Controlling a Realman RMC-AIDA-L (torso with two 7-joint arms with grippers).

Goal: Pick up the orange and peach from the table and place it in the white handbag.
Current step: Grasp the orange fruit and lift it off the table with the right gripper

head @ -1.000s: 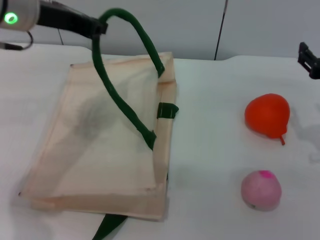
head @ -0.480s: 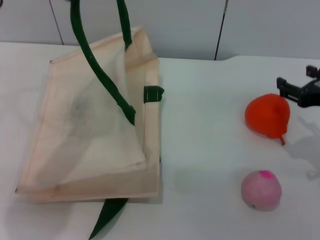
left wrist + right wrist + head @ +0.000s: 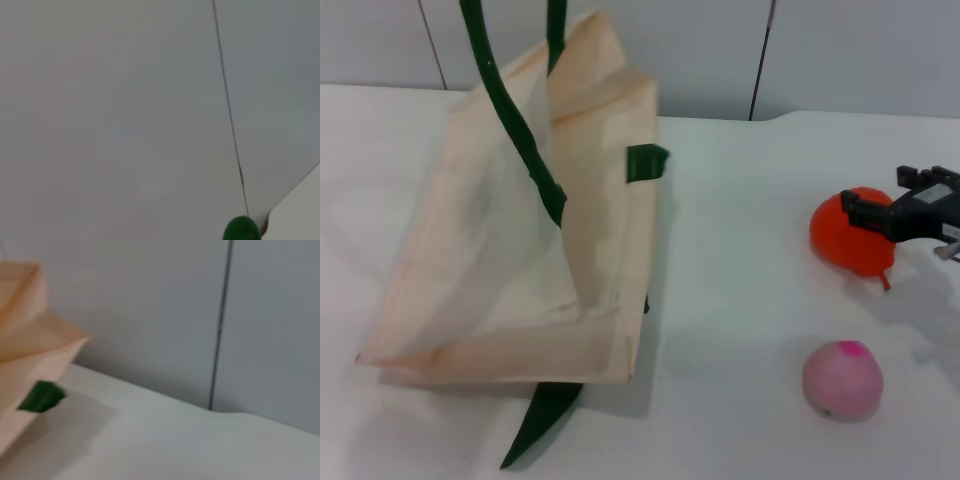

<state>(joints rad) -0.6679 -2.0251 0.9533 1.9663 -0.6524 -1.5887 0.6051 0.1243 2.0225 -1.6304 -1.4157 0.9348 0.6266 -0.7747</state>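
Observation:
The white handbag (image 3: 595, 200) is pulled up by one dark green handle (image 3: 510, 115) that runs out of the top of the head view, and its mouth gapes open. A bit of the green handle (image 3: 241, 230) shows in the left wrist view. My left gripper is out of view. The orange (image 3: 842, 240) lies at the right of the table. My right gripper (image 3: 882, 198) is open, right at the orange's upper right side. The peach (image 3: 842, 380) lies nearer the front, below the orange. The handbag's edge (image 3: 22, 340) also shows in the right wrist view.
The white table (image 3: 740, 300) runs between the handbag and the fruit. A grey wall (image 3: 840, 50) with a dark seam stands behind it. A loose green handle (image 3: 542, 420) sticks out under the handbag's front edge.
The handbag has been lifted more upright and its mouth has opened wider. My right gripper has moved left and down, from the table's right edge to the orange.

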